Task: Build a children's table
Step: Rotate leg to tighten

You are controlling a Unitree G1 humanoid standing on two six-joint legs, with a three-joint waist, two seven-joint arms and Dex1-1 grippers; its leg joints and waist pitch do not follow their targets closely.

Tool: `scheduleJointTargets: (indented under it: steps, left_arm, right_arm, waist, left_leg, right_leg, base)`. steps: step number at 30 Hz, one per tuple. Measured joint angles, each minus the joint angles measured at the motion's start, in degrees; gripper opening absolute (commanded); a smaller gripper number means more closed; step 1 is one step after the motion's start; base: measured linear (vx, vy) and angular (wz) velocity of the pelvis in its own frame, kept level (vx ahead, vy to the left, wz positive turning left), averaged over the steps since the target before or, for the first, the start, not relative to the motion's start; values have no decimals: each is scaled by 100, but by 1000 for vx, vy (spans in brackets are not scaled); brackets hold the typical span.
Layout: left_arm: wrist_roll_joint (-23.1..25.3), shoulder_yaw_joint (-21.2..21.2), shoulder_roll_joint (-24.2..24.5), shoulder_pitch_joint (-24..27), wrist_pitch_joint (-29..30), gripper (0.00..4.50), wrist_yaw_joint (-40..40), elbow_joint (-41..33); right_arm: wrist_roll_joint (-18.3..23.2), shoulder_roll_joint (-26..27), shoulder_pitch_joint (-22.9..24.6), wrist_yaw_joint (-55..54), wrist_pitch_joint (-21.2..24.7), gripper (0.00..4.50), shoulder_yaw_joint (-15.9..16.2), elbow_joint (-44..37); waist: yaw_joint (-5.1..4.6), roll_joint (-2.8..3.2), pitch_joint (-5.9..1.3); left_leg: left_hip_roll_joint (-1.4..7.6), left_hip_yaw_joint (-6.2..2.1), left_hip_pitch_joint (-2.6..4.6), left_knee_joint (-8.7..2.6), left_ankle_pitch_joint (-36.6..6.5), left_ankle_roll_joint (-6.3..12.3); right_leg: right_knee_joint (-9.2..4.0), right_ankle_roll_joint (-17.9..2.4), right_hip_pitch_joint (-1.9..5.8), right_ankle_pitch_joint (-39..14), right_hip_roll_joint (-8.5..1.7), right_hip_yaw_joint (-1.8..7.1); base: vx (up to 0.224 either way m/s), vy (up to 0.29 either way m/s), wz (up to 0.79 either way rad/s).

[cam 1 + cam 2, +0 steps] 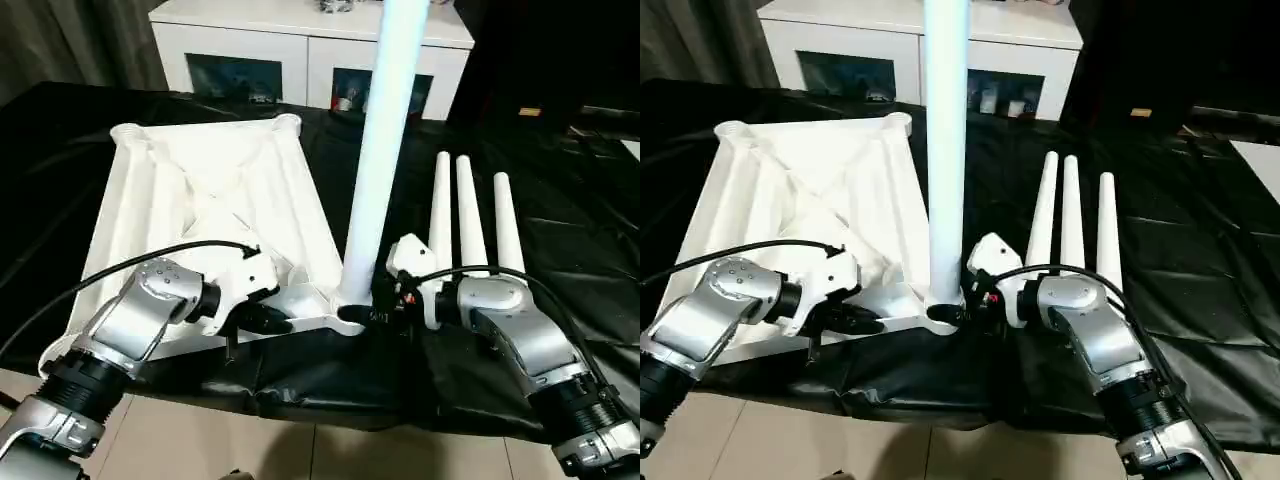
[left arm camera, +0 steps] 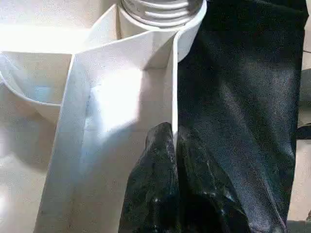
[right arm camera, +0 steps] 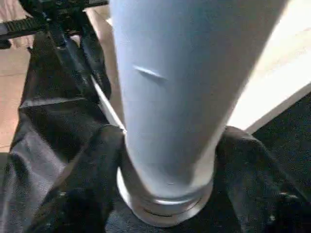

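From the head camera I saw the white plastic tabletop (image 1: 215, 200), rectangular and ribbed, lying upside down on a black sheet (image 1: 560, 200), with one long white tapered tube leg (image 1: 380, 160) standing upright in its near corner socket (image 1: 345, 305). Three spare white legs (image 1: 1070, 215) lay side by side on the sheet just to the right. A white cabinet with glass doors (image 1: 300, 50) stood behind. In the left wrist view, my left gripper (image 2: 172, 141) had its black fingers pinched together on the thin wall of the tabletop rim, near the socket. In the right wrist view, my right gripper (image 3: 167, 160) straddled the base of the upright leg, fingers spread to either side; I could not tell whether they were pressing it. My judgement was that the leg might not be fully seated, so a loose or uneven grip could tilt it, cross the thread, or topple it onto the spares.
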Motion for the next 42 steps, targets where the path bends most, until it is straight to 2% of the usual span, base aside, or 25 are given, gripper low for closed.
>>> scheduleJointTargets:
  steps: [6, 9, 12, 16, 19, 22, 24, 27, 28, 30, 32, 33, 34, 39, 42]
  left_arm:
    - [16, -8, 1, 0, 6, 0, 3, -1]
    - [70, 0, -62, 0, 8, 0, 160, 31]
    - [185, 90, -299, -68, 54, 0, 592, 218]
    - [280, 344, -1211, -400, 463, 0, 1842, 828]
    - [294, 446, -1759, -592, 772, 0, 2613, 1105]
    - [385, 550, -2156, -707, 809, 0, 3237, 1347]
    - [437, 560, -2294, -772, 808, 0, 3434, 1441]
    - [443, 559, -2319, -773, 788, 0, 3453, 1445]
    - [444, 547, -2312, -773, 767, 0, 3453, 1445]
    - [466, 533, -2275, -773, 731, 0, 3453, 1445]
    - [546, 525, -2097, -773, 645, 0, 3449, 1441]
    - [558, 527, -2049, -773, 621, 0, 3448, 1438]
    - [568, 531, -2000, -773, 611, 0, 3442, 1429]
    - [551, 428, -1659, -638, 573, 0, 2973, 1094]
    - [451, 305, -1285, -448, 506, 0, 2406, 715]
  right_arm:
    - [10, 17, 3, -21, 46, 258, -7, 1]
    - [-21, 200, -15, -315, 97, 254, -61, 141]
    - [-75, 495, -120, -923, 133, 254, -239, 464]
    - [-255, 1284, -548, -2552, 364, 252, -771, 1225]
    - [-320, 1726, -824, -3686, 418, 251, -1030, 1654]
    - [-403, 2195, -1113, -4656, 257, 251, -1315, 2155]
    - [-459, 2283, -1224, -4956, 169, 251, -1350, 2341]
    - [-504, 2338, -1237, -4997, -5, 251, -1360, 2439]
    - [-517, 2341, -1224, -4994, -59, 307, -1360, 2448]
    - [-517, 2369, -1180, -4907, -135, 321, -1360, 2419]
    - [-513, 2421, -1108, -4725, -207, 327, -1349, 2348]
    - [-509, 2416, -1082, -4599, -207, 357, -1322, 2305]
    - [-505, 2413, -1064, -4468, -201, 365, -1271, 2271]
    - [-517, 1832, -873, -3766, -12, 370, -892, 1794]
    - [-490, 1253, -585, -2885, 90, 370, -724, 1263]
  waist:
    - [-1, -4, -3]
    - [-14, -10, -7]
    - [-66, -14, -9]
    - [-157, -14, -9]
    - [-194, -15, -10]
    - [-217, -16, -12]
    - [-212, -16, -14]
    - [-214, -16, -18]
    - [-214, -17, -17]
    - [-232, -18, -17]
    - [-299, -20, -16]
    - [-321, -19, -15]
    - [-337, -20, -15]
    - [-302, -13, -8]
    - [-238, -7, -4]
  left_leg:
    - [0, 0, 0, 0, 0, 0]
    - [0, 0, 8, -1, 1, -3]
    - [0, -1, 16, -1, 7, -15]
    - [-1, -6, 13, 3, 13, -24]
    - [-1, -7, 8, 2, 15, -28]
    - [-1, -9, 10, -2, 15, -28]
    - [-2, -9, 9, -2, 15, -28]
    - [-2, -9, 7, -3, 15, -28]
    - [-2, -8, 5, -3, 15, -28]
    - [-2, -7, 4, -3, 15, -28]
    - [-2, -8, 4, -4, 15, -28]
    - [-2, -8, 4, -6, 15, -28]
    - [-2, -13, 4, -6, 15, -28]
    - [-1, -17, -12, -13, 15, -28]
    - [-1, -15, -15, -13, 16, -25]
  right_leg:
    - [0, 0, 6, 0, 0, 0]
    - [4, 0, 23, 0, 0, 1]
    - [0, 13, 30, 11, 0, 1]
    - [-3, 29, 21, 22, 0, -1]
    - [-5, 32, 23, 28, 0, -2]
    - [-3, 34, 23, 39, 1, -3]
    - [-4, 38, 24, 46, 1, -3]
    - [-10, 41, 25, 44, 1, -2]
    - [-13, 41, 24, 45, 1, -2]
    - [-15, 41, 24, 45, 1, -1]
    - [-14, 44, 16, 48, 2, -2]
    - [-14, 44, 11, 50, 2, -2]
    - [-14, 44, 6, 52, 5, -4]
    - [-18, 37, -9, 56, 7, -7]
    - [-20, 29, -11, 41, 6, -6]
  base:
    - [0, 0, 0]
    - [0, 0, 0]
    - [0, 0, 0]
    - [0, 0, 0]
    - [0, 0, 0]
    - [0, 0, 0]
    - [0, 0, 0]
    - [0, 0, 0]
    - [0, 0, 0]
    - [0, 0, 0]
    - [0, 0, 0]
    - [0, 0, 0]
    - [0, 0, 0]
    - [0, 0, 0]
    - [0, 0, 0]
